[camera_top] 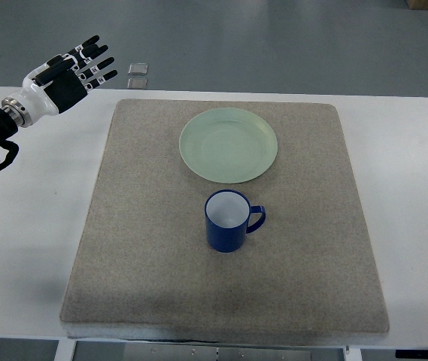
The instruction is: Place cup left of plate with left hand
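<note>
Top view: cup [227, 220] upright, handle rightward

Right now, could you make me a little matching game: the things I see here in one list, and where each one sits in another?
Things:
1. cup
2. plate
3. left hand
4. two small squares

Places:
A. far part of the grey mat
B. on the floor beyond the table's far edge
C. middle of the mat, nearer the robot than the plate
D. over the table's far left corner, open, holding nothing

Pairs: 1-C, 2-A, 3-D, 4-B
</note>
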